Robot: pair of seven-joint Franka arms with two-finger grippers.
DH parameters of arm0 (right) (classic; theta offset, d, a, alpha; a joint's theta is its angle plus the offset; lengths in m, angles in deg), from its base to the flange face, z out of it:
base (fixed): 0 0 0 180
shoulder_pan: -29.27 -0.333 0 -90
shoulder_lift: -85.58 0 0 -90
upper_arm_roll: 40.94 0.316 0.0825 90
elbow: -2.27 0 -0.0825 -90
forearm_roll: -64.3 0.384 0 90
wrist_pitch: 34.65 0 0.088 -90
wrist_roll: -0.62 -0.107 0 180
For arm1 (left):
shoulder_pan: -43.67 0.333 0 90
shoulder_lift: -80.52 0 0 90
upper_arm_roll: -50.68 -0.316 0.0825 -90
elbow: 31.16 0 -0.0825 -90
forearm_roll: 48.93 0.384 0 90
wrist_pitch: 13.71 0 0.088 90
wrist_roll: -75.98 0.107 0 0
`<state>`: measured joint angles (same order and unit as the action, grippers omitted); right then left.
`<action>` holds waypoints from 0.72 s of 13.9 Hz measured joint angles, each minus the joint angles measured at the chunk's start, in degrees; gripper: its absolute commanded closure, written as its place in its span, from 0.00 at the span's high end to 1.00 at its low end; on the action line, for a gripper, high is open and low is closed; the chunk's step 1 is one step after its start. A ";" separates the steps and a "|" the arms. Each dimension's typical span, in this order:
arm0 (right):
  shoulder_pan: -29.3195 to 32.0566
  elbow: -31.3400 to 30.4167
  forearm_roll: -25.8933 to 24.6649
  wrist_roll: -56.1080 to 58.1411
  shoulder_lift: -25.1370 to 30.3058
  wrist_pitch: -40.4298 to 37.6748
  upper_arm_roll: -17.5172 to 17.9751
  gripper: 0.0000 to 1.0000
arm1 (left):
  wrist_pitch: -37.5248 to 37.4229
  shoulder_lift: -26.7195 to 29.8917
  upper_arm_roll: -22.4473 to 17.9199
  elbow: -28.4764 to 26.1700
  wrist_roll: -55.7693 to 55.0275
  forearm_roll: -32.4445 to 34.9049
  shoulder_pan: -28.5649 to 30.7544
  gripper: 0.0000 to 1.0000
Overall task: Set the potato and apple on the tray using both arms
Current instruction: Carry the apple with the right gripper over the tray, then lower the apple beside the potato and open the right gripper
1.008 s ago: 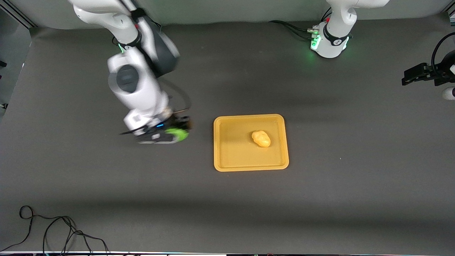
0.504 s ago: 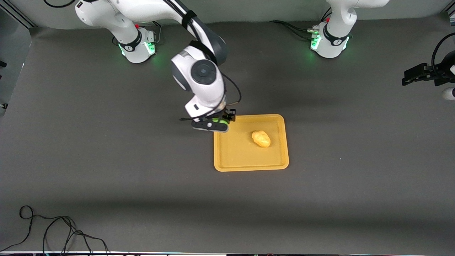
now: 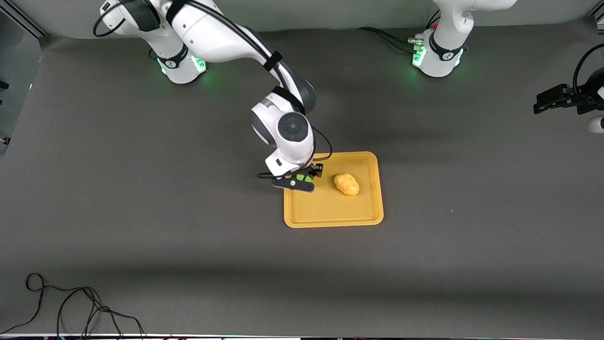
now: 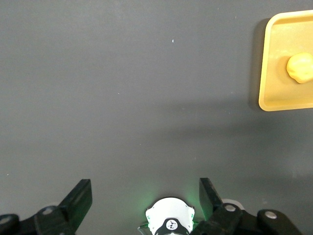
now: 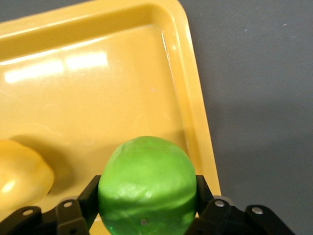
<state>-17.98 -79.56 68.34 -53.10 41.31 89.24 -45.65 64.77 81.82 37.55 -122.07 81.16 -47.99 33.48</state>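
The orange-yellow tray [image 3: 330, 210] lies mid-table. The yellow potato [image 3: 347, 184] rests in it, toward the left arm's end. My right gripper [image 3: 302, 180] is shut on the green apple [image 3: 302, 178] and holds it low over the tray's part toward the right arm's end, beside the potato. In the right wrist view the apple [image 5: 146, 183] sits between the fingers [image 5: 203, 193] above the tray floor [image 5: 98, 98], with the potato [image 5: 19, 171] close by. My left gripper [image 4: 145, 196] is open and empty, high over bare table; its view shows the tray [image 4: 279, 95] and potato [image 4: 299, 68] far off.
The left arm's green-lit base [image 3: 436, 52] and the right arm's base [image 3: 181, 66] stand along the table's edge farthest from the front camera. My black left gripper juts in at the left arm's end. A black cable [image 3: 71, 302] lies near the front edge.
My right arm has carried the apple from beside the tray, toward the right arm's end, to over the tray and near the potato. The left arm, potato and tray have not moved.
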 measured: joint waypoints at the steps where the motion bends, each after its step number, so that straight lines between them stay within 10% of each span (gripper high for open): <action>1: -0.02 0.61 0.00 -0.09 -0.90 0.11 0.08 0.35 | 0.09 -0.02 0.00 0.00 0.00 0.01 0.00 0.99; 10: -0.10 5.12 0.00 -0.74 -6.07 2.05 1.06 0.35 | 0.76 -0.03 0.02 0.01 0.00 0.09 0.00 0.98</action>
<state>-18.08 -74.44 68.34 -53.83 35.25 91.29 -44.60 65.53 81.79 37.57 -122.06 81.16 -47.90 33.48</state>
